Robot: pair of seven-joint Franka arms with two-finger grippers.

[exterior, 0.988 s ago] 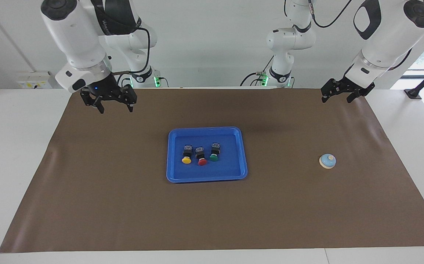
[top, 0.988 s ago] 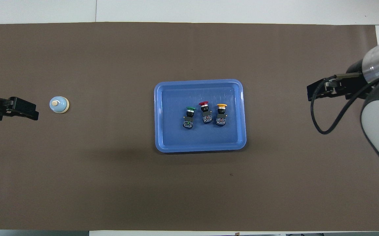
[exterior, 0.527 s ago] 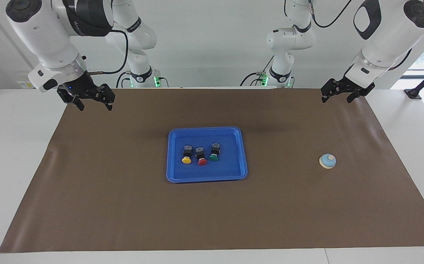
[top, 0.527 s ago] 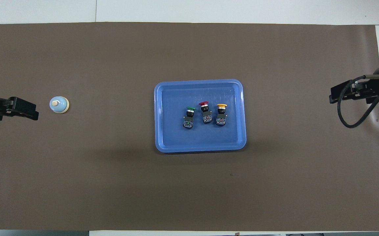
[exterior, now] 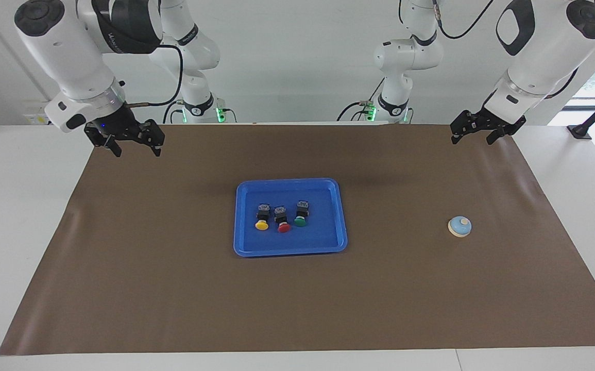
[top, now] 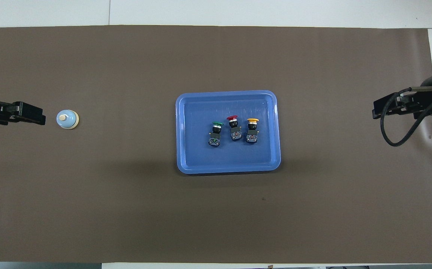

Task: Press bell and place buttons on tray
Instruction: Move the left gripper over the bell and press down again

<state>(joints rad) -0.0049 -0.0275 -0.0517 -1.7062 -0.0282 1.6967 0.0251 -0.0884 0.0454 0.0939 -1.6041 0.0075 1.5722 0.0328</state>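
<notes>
Facing view: a brown mat (exterior: 173, 288) covers the white table (exterior: 19, 206) under a pale wall. The blue tray (exterior: 328, 242) sits mid-mat with wide bare mat all round. In it lie the yellow button (exterior: 261, 216), red button (exterior: 281, 219) and green button (exterior: 301, 213), side by side. The bell (exterior: 460, 226), light-blue dome with a cream knob, stands alone toward the left arm's end. The right gripper (exterior: 135, 150) hangs over the mat's corner, fingers spread, empty. The left gripper (exterior: 474, 138) hovers over the other corner, fingers apart, empty.

Overhead view: the tray (top: 186, 164) is central, the bell (top: 67, 119) just beside the left gripper (top: 32, 116). The right gripper (top: 378, 111) sits at the mat's edge; its opening can't be read here.
</notes>
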